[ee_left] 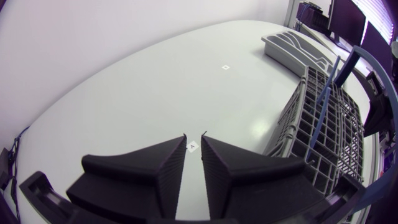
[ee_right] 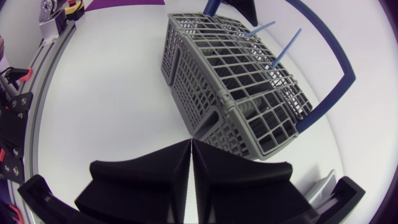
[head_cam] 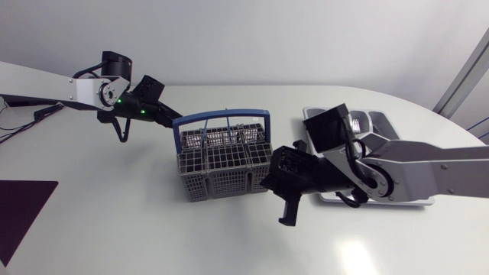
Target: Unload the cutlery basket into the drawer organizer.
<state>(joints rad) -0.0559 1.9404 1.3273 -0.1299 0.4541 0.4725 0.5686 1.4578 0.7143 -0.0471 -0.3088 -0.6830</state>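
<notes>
The grey wire cutlery basket [head_cam: 221,160] with a blue hoop handle [head_cam: 221,116] stands mid-table; two thin blue rods stick up from its top. My left gripper [head_cam: 170,120] sits at the basket's back left corner. In the left wrist view this gripper [ee_left: 194,142] is closed to a thin slit with nothing in it, and the basket [ee_left: 323,124] is beside it. My right gripper [head_cam: 289,208] hangs off the basket's front right corner. It is shut and empty [ee_right: 191,142], with the basket [ee_right: 236,81] just ahead. The grey drawer organizer [head_cam: 374,118] lies at the right, largely under my right arm.
The organizer [ee_left: 298,50] also shows beyond the basket in the left wrist view. A dark purple mat [head_cam: 23,206] lies at the table's front left. A cable [head_cam: 122,134] hangs from my left arm near the basket.
</notes>
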